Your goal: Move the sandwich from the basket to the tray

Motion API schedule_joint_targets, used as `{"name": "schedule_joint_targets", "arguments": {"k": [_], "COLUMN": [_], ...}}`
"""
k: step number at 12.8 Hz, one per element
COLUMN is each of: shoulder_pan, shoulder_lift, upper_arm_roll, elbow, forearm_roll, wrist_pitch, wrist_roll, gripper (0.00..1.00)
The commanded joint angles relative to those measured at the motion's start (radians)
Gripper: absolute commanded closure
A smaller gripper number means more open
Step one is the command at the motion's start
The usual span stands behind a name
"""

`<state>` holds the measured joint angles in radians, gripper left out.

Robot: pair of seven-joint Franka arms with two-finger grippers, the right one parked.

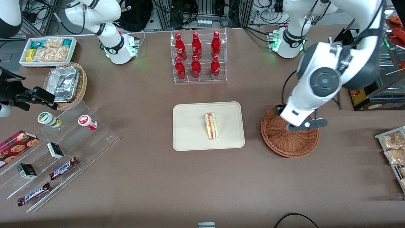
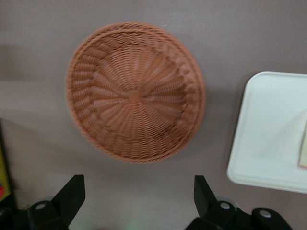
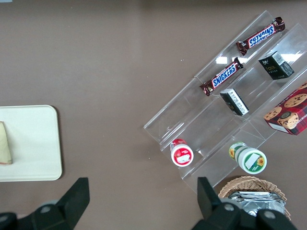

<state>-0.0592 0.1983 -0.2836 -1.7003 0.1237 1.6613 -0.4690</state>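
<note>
The sandwich [image 1: 211, 126] lies on the cream-white tray [image 1: 190, 126] in the middle of the table, its red, orange and green filling edge facing up. The reddish-brown wicker basket [image 1: 289, 144] stands beside the tray toward the working arm's end, with nothing in it. My left gripper [image 1: 295, 122] hangs above the basket, partly covering its rim. In the left wrist view the gripper [image 2: 138, 181] is open and empty over the bare table, with the empty basket [image 2: 134, 93], the tray [image 2: 273, 129] and a sliver of the sandwich [image 2: 303, 151] in sight.
A clear rack of red bottles [image 1: 197, 57] stands farther from the camera than the tray. Toward the parked arm's end are a stepped acrylic shelf of snacks [image 1: 57, 152], a tan basket of foil trays [image 1: 66, 84] and a white snack bin [image 1: 47, 50]. Snack packets [image 1: 392, 152] lie at the working arm's end.
</note>
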Motion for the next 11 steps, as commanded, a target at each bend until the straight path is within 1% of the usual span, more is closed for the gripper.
{"name": "schedule_joint_targets", "arguments": {"k": [1,3,4,5,6,7,9,11], "shoulder_pan": [0.071,0.143,0.163,0.165,0.163,0.162,0.154,0.122], "shoulder_lift": [-0.071,-0.111,-0.131,-0.154,-0.177,-0.194,-0.204,-0.204], "upper_arm_roll": [-0.009,-0.009,-0.006,0.007,0.041,0.05,0.096,0.15], "elbow": [-0.035,-0.035,-0.032,-0.032,-0.029,-0.024,0.002,0.039], "forearm_roll": [-0.036,-0.055,-0.083,-0.088,-0.09,-0.09,-0.09,-0.088], "wrist_pitch": [-0.06,-0.118,-0.141,-0.162,-0.181,-0.192,-0.212,-0.215], "wrist_roll": [0.123,0.234,0.283,0.317,0.344,0.366,0.377,0.377], "gripper": [0.0,0.0,0.0,0.0,0.0,0.0,0.0,0.0]}}
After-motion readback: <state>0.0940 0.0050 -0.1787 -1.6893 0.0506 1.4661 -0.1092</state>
